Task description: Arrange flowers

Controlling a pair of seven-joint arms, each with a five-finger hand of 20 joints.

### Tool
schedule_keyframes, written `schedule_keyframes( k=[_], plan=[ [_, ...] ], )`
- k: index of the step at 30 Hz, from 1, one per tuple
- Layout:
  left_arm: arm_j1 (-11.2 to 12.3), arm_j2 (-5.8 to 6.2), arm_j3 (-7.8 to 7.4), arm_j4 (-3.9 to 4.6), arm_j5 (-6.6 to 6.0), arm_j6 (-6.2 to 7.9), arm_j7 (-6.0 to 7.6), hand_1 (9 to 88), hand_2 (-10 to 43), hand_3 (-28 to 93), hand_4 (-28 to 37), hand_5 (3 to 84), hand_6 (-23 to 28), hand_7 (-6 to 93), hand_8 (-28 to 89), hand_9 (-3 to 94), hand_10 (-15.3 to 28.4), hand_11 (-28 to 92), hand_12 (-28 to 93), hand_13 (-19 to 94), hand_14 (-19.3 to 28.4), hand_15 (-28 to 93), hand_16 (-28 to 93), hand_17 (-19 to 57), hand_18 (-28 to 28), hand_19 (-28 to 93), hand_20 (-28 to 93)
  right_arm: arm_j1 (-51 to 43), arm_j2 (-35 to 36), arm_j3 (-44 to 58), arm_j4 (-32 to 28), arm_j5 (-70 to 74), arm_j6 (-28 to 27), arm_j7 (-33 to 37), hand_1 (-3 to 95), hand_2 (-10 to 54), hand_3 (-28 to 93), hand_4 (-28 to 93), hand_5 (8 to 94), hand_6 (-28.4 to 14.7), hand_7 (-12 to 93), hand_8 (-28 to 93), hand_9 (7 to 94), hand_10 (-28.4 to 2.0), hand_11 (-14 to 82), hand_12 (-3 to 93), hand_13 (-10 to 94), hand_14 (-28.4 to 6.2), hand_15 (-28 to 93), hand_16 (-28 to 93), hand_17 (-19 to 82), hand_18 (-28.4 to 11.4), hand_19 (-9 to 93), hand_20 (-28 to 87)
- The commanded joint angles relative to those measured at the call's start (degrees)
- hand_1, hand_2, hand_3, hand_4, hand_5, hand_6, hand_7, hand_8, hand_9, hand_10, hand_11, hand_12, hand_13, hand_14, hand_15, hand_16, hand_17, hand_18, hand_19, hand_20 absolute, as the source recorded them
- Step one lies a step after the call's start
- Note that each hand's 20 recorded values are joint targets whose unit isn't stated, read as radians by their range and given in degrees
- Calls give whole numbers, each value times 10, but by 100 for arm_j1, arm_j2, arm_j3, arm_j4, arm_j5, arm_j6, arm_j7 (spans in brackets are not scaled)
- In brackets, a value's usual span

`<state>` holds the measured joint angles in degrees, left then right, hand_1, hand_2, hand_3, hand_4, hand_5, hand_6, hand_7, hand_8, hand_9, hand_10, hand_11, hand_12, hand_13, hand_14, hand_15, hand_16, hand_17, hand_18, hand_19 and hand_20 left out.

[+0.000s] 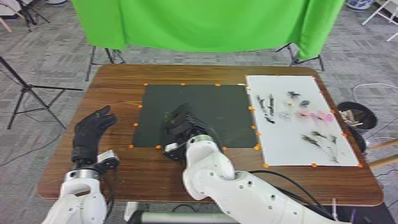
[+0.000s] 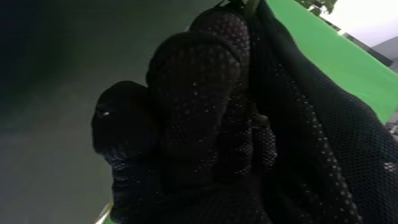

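Note:
My right hand (image 1: 184, 125) is over the left-middle of the dark mat (image 1: 233, 107). In the right wrist view the right hand (image 2: 200, 105) is curled round a thin green stem (image 2: 252, 6) that passes between its fingers; a bit of it (image 2: 105, 214) also pokes out by the base of the hand. Some green leaves (image 2: 318, 5) show past the fingertips. My left hand (image 1: 91, 129) is open, off the mat's left side. On the white board (image 1: 289, 150) lie dark sprigs (image 1: 270, 107), pale flowers (image 1: 294, 94), pink flowers (image 1: 316, 116) and green sprigs (image 1: 320, 137).
The brown table (image 1: 111, 90) carries the mat and the board, both edged with small orange markers. A black bin (image 1: 357, 115) stands beyond the table's right edge. A green cloth (image 1: 213, 25) hangs behind the far edge, and a tripod (image 1: 27, 87) is at the left.

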<state>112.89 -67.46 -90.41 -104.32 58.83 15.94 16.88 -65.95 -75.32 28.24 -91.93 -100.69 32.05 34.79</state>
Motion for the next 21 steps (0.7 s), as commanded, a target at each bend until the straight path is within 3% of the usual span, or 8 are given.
schedule_keyframes(
  k=[1, 6, 9, 12, 16, 19, 21],
  plan=[
    [-15, -60, 66, 56, -35, -69, -82, 252, -13, 706, -280, 510, 39, 131, -72, 502, 144, 216, 119, 409, 183, 231, -18, 113, 121, 90, 196, -82, -95, -29, -65, 256, -12, -57, 602, -95, 627, -17, 747, -47, 389, 129, 937, -105, 168, 376, 937, -32, 453, 248, 761, -47, 692, 436],
    [-62, -51, 90, 90, -23, -81, -97, 253, -12, 706, -281, 510, 39, 131, -72, 502, 144, 217, 119, 409, 182, 232, -19, 112, 121, 90, 196, -125, -99, 60, -78, 445, -195, 23, 614, -95, 611, -30, 750, -43, 371, 126, 937, -104, 143, 351, 937, -36, 430, 235, 762, -51, 667, 456],
    [7, -60, 58, 37, -34, -56, -60, 252, -12, 706, -280, 510, 39, 131, -72, 501, 144, 216, 119, 408, 181, 234, -18, 111, 121, 90, 195, -141, -61, 50, -130, 475, -253, 65, 618, -95, 606, -33, 748, -40, 368, 125, 937, -104, 127, 327, 937, -37, 413, 227, 760, -51, 653, 456],
    [-34, -68, 62, 59, -40, -62, -56, 253, -12, 706, -279, 509, 39, 131, -73, 499, 144, 216, 119, 408, 182, 236, -17, 111, 121, 90, 195, -124, -39, 48, -124, 482, -210, 11, 619, -95, 604, -33, 747, -39, 366, 123, 937, -102, 119, 322, 937, -39, 407, 225, 759, -52, 649, 456],
    [67, -107, -7, -34, -46, -12, -56, 253, -12, 706, -279, 508, 39, 131, -72, 498, 144, 216, 119, 407, 183, 237, -17, 111, 121, 89, 195, -58, 105, 60, -311, 316, -116, -181, 618, -95, 603, -31, 744, -37, 368, 122, 937, -99, 115, 324, 937, -38, 405, 225, 759, -52, 647, 456],
    [261, -106, -127, -171, -57, 75, -71, 253, -12, 707, -278, 509, 39, 132, -73, 498, 144, 216, 119, 406, 184, 237, -17, 110, 121, 90, 195, 75, 347, 293, -652, 581, -174, -323, 617, -95, 604, -28, 742, -37, 371, 123, 937, -96, 118, 329, 937, -37, 408, 228, 758, -55, 649, 459],
    [293, -63, -174, -181, -65, 58, -68, 253, -12, 707, -278, 509, 39, 132, -73, 498, 144, 216, 119, 406, 184, 238, -17, 110, 121, 89, 195, 155, 675, 532, -998, 866, -188, -371, 613, -95, 607, -25, 741, -38, 373, 126, 937, -100, 135, 335, 937, -35, 420, 232, 758, -57, 653, 465]
  ],
)
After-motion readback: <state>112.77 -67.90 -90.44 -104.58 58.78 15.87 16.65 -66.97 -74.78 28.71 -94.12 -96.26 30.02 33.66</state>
